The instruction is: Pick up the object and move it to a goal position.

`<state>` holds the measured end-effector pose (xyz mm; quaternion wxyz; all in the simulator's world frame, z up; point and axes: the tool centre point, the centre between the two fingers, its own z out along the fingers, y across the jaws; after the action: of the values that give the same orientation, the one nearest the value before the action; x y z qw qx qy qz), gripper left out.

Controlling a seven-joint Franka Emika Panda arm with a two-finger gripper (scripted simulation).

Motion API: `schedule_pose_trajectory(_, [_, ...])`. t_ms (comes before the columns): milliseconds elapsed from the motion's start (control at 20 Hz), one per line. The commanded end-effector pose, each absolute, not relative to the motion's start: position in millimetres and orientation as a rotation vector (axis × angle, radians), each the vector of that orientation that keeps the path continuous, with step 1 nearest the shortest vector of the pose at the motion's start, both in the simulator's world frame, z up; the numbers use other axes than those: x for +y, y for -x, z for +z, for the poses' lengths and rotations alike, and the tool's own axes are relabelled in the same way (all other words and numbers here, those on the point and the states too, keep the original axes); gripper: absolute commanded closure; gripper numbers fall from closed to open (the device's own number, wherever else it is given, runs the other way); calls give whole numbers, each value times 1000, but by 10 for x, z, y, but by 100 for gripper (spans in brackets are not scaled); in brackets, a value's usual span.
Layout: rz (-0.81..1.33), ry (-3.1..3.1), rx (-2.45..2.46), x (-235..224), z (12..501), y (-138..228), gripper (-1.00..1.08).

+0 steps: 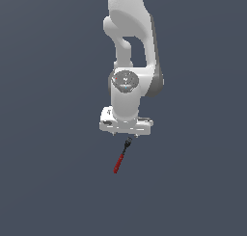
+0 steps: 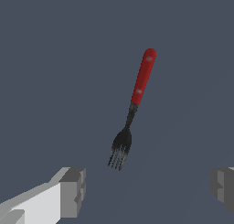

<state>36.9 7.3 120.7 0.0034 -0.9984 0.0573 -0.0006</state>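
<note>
Item: fork [image 2: 132, 109], red handle, dark prongs. Lying on the grey surface [image 1: 43, 182], no edges or corners in view. Not grasped.
Gripper [image 2: 145, 189]: jaws spread wide, holding nothing, poised above the pronged end.
Progress: early. Outstanding: descent, grasp, lift, carry to goal; no goal marker visible.

red-handled fork [image 2: 133, 110], dark tines, lying flat

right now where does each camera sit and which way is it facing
Exterior view: off the arm, facing the Panda arm, whose gripper hangs open just above the red-handled fork.
Wrist view: on the wrist, looking past the gripper's two fingers at the fork on the grey surface, beyond the fingertips, not between them.
Shared: the fork and the gripper.
</note>
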Motion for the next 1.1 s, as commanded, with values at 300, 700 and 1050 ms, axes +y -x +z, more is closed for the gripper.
schedule_pose_trajectory(300, [1,3098,494,22,799,-648,-92])
schedule_pose_trajectory(700, [0,3075,641,-1,590,-763,-92])
schedule_pose_trajectory(1050, [1,3073,651,-1,554,-768,-92])
